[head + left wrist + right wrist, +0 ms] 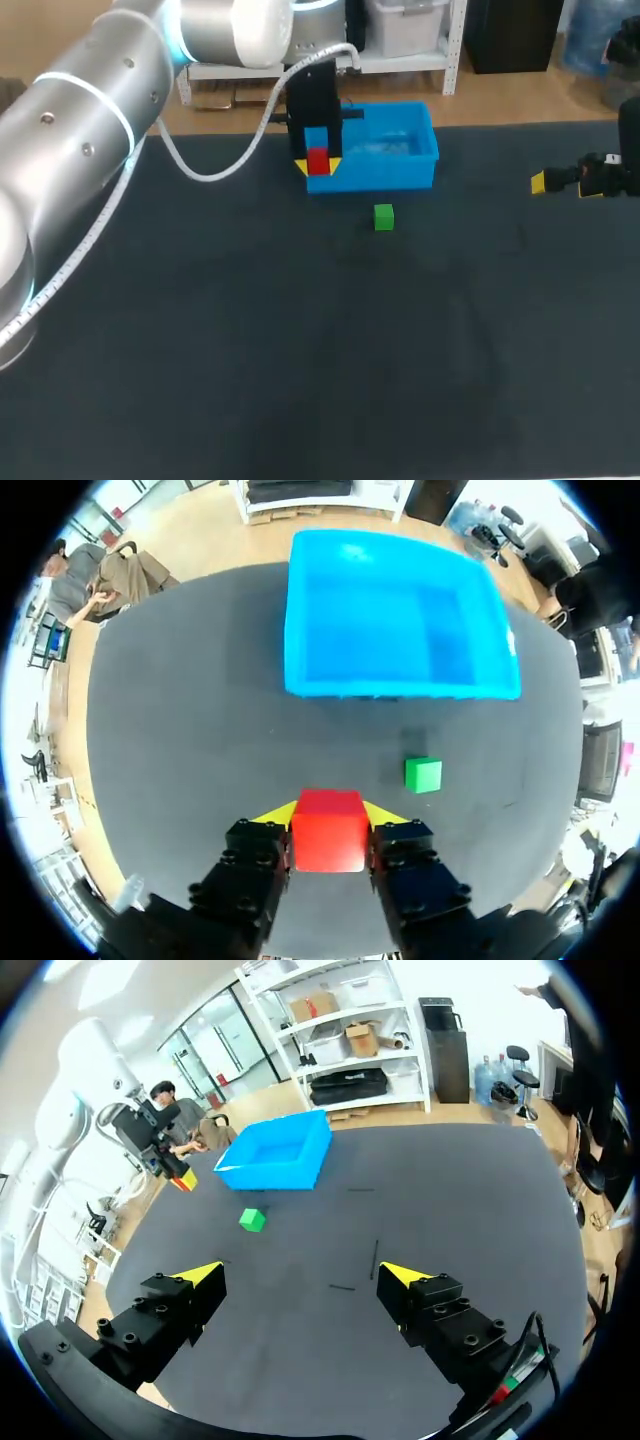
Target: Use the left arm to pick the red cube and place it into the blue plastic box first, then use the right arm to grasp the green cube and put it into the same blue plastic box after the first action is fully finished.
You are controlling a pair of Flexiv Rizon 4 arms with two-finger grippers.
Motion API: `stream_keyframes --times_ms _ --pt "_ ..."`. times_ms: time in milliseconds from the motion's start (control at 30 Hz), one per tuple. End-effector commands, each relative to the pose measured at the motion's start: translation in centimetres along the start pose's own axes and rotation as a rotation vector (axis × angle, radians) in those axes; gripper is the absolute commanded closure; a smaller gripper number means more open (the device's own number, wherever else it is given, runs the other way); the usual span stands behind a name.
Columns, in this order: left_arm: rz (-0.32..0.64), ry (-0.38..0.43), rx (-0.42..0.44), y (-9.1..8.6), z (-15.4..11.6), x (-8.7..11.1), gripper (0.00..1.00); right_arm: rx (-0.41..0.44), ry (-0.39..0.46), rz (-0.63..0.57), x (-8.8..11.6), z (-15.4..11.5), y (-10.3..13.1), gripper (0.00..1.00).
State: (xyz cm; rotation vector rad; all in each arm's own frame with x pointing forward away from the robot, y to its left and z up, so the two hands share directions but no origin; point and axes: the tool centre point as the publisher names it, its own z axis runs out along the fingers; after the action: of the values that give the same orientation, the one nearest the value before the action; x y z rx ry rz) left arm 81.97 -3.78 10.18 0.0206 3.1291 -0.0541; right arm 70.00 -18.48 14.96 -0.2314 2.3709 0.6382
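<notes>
Red cube (328,832) sits clamped between the yellow tips of the left gripper (318,166), at the 7 o'clock corner of the blue plastic box (400,172) in the head view. Green cube (384,217) lies on the dark table (250,350), near the box at its 6 o'clock. Right gripper (300,1275) hangs well apart at 3 o'clock, fingers spread wide.

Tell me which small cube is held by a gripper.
The small red cube: the left gripper clamps it from both sides with its yellow-tipped fingers. The small green cube lies free on the dark table.
</notes>
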Motion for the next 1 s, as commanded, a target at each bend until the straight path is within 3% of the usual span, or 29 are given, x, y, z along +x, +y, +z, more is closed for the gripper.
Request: stream_keyframes --times_ms 33,1000 --pt "0.005 0.082 -0.002 0.0 -1.4 -1.2 1.0 0.002 0.001 0.0 0.0 0.0 0.0 0.0" --pt "0.077 -0.036 -0.027 -1.0 -5.0 -5.5 1.0 0.002 0.001 0.0 0.0 0.0 0.0 0.0"
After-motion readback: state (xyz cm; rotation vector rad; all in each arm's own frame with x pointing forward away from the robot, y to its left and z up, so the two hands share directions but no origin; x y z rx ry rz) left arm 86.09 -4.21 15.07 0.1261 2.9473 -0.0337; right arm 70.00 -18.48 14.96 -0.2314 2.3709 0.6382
